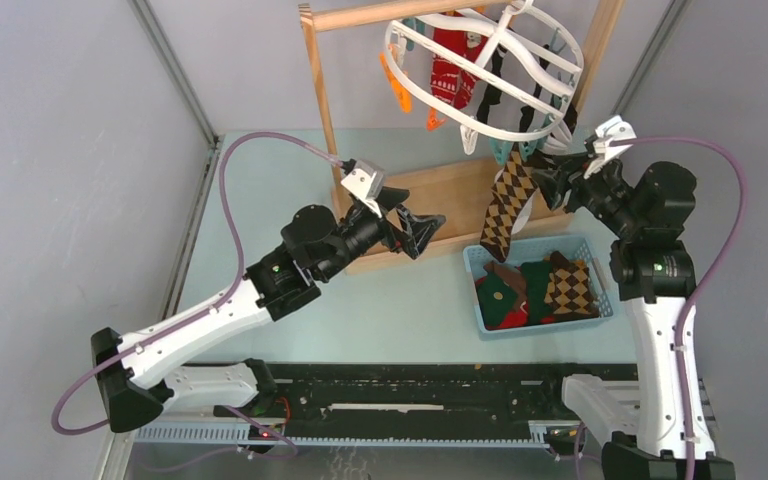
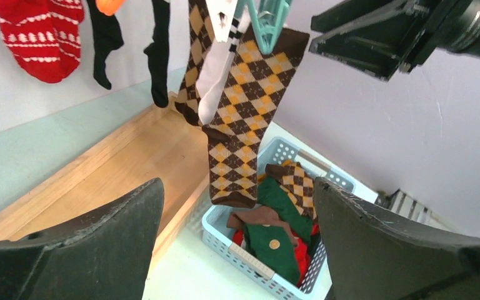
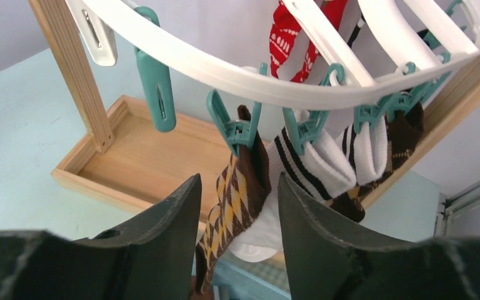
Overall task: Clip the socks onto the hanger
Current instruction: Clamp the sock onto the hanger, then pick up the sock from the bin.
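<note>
The right end effector (image 1: 550, 170) is up at the near rim of the white plastic oval drying hanger (image 3: 225, 69), which hangs from the wooden rack (image 1: 318, 90). Its dark fingers (image 3: 162, 231) stand partly apart, gripping nothing. Just beyond that gap the brown-and-tan argyle sock (image 3: 237, 194) hangs by its cuff from a teal plastic clip (image 3: 234, 128) and drapes straight down, its toe above the light blue plastic basket (image 1: 545, 323). Beside it on the rim, a white sock with black stripes (image 3: 319, 162) is pinned in the next teal clip. Further round the frame hang a red sock with a white pattern (image 2: 40, 37) and slim black socks (image 2: 159, 56). Over on the other side, the left end effector (image 1: 428, 235) hovers above the rack's flat wooden base (image 1: 450, 195), jaws spread wide and empty, pointed toward the argyle sock. Down in the basket on the pale green desk (image 1: 400, 300) lie more socks: a dark green one (image 2: 275, 237), another argyle, some brown and a flash of red.
</note>
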{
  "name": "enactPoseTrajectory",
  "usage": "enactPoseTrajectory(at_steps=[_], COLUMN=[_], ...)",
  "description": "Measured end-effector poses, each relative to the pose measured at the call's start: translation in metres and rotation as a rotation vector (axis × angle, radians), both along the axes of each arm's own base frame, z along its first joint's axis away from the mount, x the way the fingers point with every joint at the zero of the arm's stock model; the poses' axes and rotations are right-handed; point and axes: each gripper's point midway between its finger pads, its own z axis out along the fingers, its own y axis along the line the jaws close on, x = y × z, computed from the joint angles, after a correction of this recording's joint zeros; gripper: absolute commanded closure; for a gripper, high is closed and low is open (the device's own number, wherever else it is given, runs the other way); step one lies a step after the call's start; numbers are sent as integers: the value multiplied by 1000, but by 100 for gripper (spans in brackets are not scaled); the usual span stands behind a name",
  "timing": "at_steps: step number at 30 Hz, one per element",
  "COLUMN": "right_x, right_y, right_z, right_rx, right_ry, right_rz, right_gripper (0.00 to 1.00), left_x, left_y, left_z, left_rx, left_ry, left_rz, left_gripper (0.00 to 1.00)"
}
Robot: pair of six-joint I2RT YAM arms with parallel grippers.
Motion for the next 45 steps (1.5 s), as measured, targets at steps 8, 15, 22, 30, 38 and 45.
enactPoseTrajectory(at_steps=[8, 15, 22, 30, 38, 45], right_x=[-25, -53, -63, -67, -60, -51], right_y=[-19, -36, -41, -45, -58, -79], right_z=[-9, -34, -85, -132, -166, -209], right_rx=[39, 95, 142, 148, 96, 34], right_ry=[67, 156, 328, 463, 549, 678], right_rz=[6, -18, 10, 28, 37, 16], right_gripper=[25, 18, 15, 14, 16, 29], left_x=[-5, 3, 13, 28, 43, 59], left_y=[-7, -7, -8, 7, 20, 40], left_z=[-19, -18, -27, -33, -38, -56], left_rx=[63, 50, 44, 28, 7, -10], left_ry=[-50, -55, -20, 48, 102, 164], left_rz=[-64, -94, -120, -96, -47, 65], left_gripper=[0, 0, 0, 0, 0, 0])
